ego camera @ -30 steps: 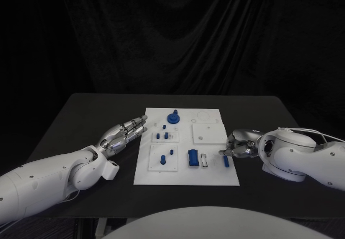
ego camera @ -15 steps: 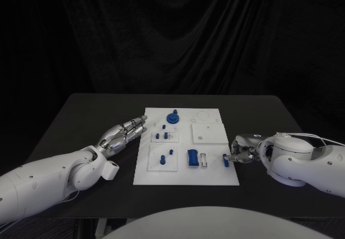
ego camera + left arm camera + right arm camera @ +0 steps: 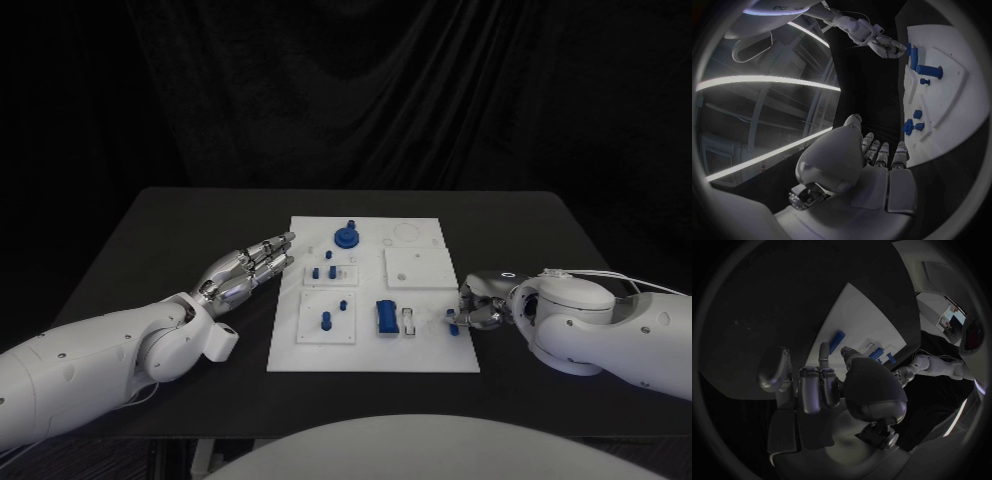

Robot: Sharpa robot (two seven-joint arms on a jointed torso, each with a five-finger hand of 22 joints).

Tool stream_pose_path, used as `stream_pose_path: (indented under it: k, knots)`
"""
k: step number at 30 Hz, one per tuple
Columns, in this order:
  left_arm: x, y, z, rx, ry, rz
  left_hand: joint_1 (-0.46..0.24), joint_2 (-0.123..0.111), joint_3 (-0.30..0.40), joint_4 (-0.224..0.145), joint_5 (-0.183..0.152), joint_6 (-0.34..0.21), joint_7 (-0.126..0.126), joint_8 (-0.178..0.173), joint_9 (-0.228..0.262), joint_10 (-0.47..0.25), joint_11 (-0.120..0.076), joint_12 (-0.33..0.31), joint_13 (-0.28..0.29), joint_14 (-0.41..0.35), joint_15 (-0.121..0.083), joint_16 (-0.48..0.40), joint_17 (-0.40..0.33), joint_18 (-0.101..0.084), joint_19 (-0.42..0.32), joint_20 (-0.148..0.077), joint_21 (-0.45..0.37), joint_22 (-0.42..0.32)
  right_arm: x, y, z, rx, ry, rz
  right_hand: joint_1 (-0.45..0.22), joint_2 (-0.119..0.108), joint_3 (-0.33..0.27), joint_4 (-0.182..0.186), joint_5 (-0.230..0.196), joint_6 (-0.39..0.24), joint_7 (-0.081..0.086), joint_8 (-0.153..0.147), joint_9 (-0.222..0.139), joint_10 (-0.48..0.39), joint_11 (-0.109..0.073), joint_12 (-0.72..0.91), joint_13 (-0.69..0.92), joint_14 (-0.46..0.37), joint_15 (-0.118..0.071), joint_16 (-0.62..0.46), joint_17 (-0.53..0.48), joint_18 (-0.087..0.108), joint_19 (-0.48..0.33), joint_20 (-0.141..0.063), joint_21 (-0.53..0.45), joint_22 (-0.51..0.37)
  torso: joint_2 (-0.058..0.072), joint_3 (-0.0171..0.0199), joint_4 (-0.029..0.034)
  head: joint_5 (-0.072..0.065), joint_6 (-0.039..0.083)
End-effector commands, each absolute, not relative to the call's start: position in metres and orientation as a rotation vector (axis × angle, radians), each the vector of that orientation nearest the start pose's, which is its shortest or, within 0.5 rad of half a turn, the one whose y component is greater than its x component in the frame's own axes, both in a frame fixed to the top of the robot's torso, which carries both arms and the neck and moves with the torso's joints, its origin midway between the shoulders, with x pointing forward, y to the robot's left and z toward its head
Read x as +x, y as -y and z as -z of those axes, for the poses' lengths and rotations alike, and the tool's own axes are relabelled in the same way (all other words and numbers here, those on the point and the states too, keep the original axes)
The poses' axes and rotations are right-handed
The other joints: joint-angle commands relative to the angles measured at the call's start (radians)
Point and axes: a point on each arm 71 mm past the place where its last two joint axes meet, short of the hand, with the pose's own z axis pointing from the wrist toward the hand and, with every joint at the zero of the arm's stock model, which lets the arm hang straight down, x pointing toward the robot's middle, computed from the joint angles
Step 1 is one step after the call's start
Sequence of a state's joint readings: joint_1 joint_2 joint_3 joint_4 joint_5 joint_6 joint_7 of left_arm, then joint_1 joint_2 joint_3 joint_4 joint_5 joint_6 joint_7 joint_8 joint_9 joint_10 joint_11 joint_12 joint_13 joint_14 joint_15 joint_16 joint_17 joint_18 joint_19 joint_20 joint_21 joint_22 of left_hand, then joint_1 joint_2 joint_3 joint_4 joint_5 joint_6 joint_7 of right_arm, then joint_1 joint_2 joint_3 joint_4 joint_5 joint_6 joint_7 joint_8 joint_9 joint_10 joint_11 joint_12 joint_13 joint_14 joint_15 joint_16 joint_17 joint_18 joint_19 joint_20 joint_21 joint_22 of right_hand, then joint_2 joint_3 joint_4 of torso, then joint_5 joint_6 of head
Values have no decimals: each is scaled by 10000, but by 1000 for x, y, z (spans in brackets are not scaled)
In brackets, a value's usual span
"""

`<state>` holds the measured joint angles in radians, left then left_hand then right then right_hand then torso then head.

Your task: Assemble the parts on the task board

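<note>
Head view. The task board (image 3: 375, 345) lies in the middle of the black table (image 3: 159, 235). The right hand (image 3: 479, 305) is at the board's right edge, beside a short blue peg (image 3: 453, 322) lying near that edge. You cannot tell from here whether the fingers touch the peg or are merely closing toward it. The left hand (image 3: 248, 268) hangs off the board's left side, fingers extended and released, holding nothing. A blue block (image 3: 387, 316) lies near the board's front, and a round blue knob (image 3: 348, 238) stands at the back.

Risk: the peg sits close to the board's rim. A sideways touch would likely roll it off onto the table.

Left wrist view. The left hand (image 3: 873, 160) shows straight fingers, apart from the board (image 3: 954, 115). The right hand (image 3: 887, 46) appears at the far edge with fingers curled in next to blue parts. Whether it holds one is not resolvable.

Risk: the left hand does not brace the board. Expect the board to slide if the right hand pushes against it.

Right wrist view. The right hand (image 3: 826, 382) has its fingers bent, above the table. The blue peg (image 3: 837, 341) lies free on the white surface beyond the fingertips (image 3: 824, 351), not enclosed.

Risk: treat the grasp as not secured. Lifting now would probably leave the peg behind or tip it askew.
</note>
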<state>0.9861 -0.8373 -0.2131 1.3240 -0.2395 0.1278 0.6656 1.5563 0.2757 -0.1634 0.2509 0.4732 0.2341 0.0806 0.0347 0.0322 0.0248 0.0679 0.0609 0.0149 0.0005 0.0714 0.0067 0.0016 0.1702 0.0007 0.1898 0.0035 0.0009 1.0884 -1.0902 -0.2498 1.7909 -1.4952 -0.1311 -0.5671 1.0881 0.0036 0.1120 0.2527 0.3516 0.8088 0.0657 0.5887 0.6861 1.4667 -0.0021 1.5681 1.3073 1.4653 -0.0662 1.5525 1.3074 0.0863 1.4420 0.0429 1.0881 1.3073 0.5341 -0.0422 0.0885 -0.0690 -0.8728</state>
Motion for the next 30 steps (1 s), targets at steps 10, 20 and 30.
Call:
stream_pose_path:
  k: [10,20,30]
  knots:
    - [421,-242,327,-9271,-17268,17769,-6,-67,67,5,11,-15,43,64,10,1,116,78,14,-5,78,-67,-16,91,-7,74,-35,-9,367,270,308,-266,-22272,-1320,213,9,163,21,346,-53,87,-643,-397,1041,37,27,2635,929,13,-38,1980,81,21,-16,-122,1359,-3,-2,-2,16,2]
    - [421,-242,329,-9301,-17311,17778,-8,-64,74,3,10,-26,45,62,8,5,137,86,15,-5,87,-67,-16,93,-7,88,-35,-9,363,267,319,51,-22165,-1931,1019,-220,824,-637,2246,-119,204,-1329,-884,1041,125,27,2635,902,77,-78,1856,96,-8,39,-258,1339,-7,0,3,63,2]
    - [420,-242,330,-9331,-17342,17763,-14,-63,84,0,3,-42,46,59,6,15,165,110,21,-5,103,-67,-16,96,-7,115,-35,-9,363,264,321,659,-21951,-2605,1836,-173,1605,-1553,2991,54,269,-1463,-1045,1041,183,27,2635,897,128,-83,1833,116,-55,81,-391,1318,-2,-1,1,87,2]
